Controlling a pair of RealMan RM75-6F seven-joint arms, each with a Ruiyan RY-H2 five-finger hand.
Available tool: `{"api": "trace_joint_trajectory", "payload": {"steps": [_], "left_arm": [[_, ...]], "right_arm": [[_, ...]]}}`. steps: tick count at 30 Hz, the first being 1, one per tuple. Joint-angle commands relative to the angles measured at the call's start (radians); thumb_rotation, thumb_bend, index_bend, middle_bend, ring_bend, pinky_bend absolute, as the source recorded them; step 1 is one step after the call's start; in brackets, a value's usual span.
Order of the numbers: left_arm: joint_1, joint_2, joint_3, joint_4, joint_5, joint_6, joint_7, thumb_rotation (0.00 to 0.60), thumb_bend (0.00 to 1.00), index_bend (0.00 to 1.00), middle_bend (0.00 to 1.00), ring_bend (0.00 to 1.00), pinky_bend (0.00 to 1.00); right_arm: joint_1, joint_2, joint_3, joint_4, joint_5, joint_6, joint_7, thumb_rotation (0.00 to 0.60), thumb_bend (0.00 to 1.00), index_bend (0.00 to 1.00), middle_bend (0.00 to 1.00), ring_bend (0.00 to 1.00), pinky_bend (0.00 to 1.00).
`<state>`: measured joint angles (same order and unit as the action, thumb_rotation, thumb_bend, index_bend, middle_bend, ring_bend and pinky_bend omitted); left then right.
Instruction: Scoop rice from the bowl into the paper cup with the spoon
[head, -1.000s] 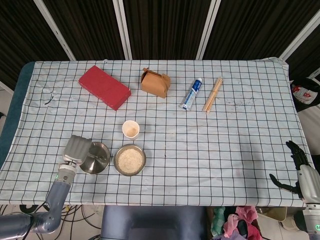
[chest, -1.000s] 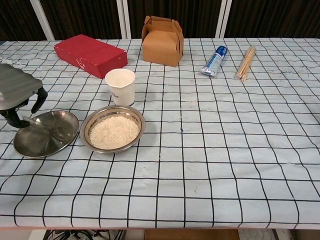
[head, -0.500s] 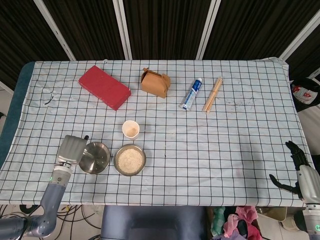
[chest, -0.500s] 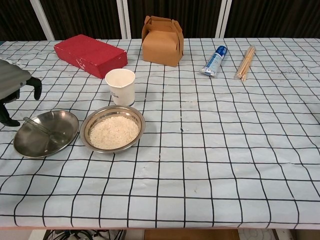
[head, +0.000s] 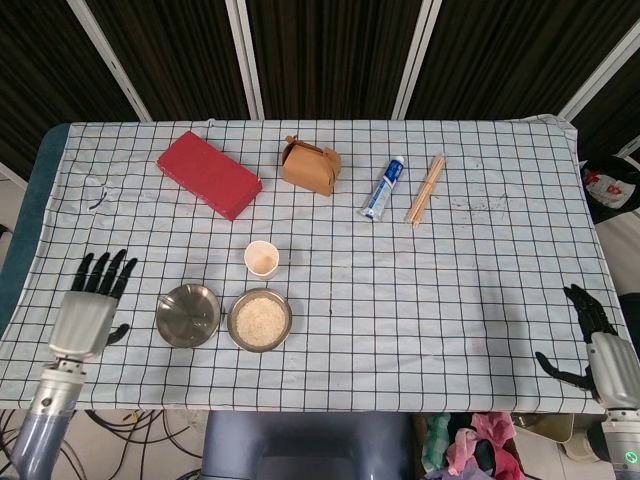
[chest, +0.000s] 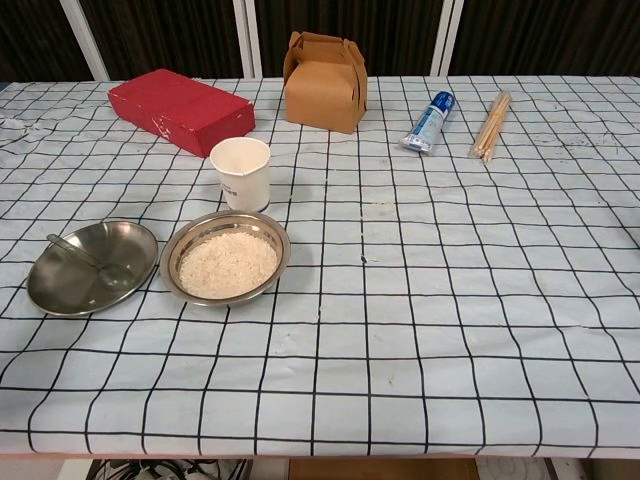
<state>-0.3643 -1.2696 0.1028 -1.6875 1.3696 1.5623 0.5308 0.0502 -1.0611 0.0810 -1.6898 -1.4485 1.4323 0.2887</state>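
Note:
A steel bowl (head: 260, 320) (chest: 226, 258) full of white rice sits near the table's front left. Just behind it stands the white paper cup (head: 262, 259) (chest: 241, 173), upright. To the bowl's left is a shallow steel dish (head: 188, 315) (chest: 92, 267) with the metal spoon (chest: 88, 259) lying in it. My left hand (head: 90, 308) is left of the dish, apart from it, fingers spread and holding nothing; only the head view shows it. My right hand (head: 598, 345) hangs off the table's front right corner, fingers apart, empty.
Along the far side lie a red box (head: 208, 174) (chest: 181, 110), a brown carton (head: 310, 166) (chest: 325, 82), a toothpaste tube (head: 383, 188) (chest: 429, 121) and wooden chopsticks (head: 425, 188) (chest: 490, 125). A checked cloth (head: 440, 290) covers the table.
My left hand has drawn back leftwards from over the dish and spread its fingers; it has left the chest view. The spoon stays in the dish. The right hand barely moved.

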Motion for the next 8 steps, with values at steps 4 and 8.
{"api": "trace_joint_trajectory", "payload": {"steps": [4,8], "left_arm": [[0.097,0.028,0.032,0.065,0.103,0.113,-0.061,0.6,0.0,0.0,0.0,0.0,0.0],[0.142,0.013,0.032,0.138,0.139,0.155,-0.114,0.6,0.0,0.0,0.0,0.0,0.0]], "right_arm": [[0.002,-0.006,-0.009,0.015,-0.009,0.0,-0.061,0.6,0.2,0.0,0.0,0.0,0.18],[0.002,-0.012,-0.013,0.022,-0.02,0.007,-0.081,0.6,0.2,0.0,0.0,0.0,0.18]]}}
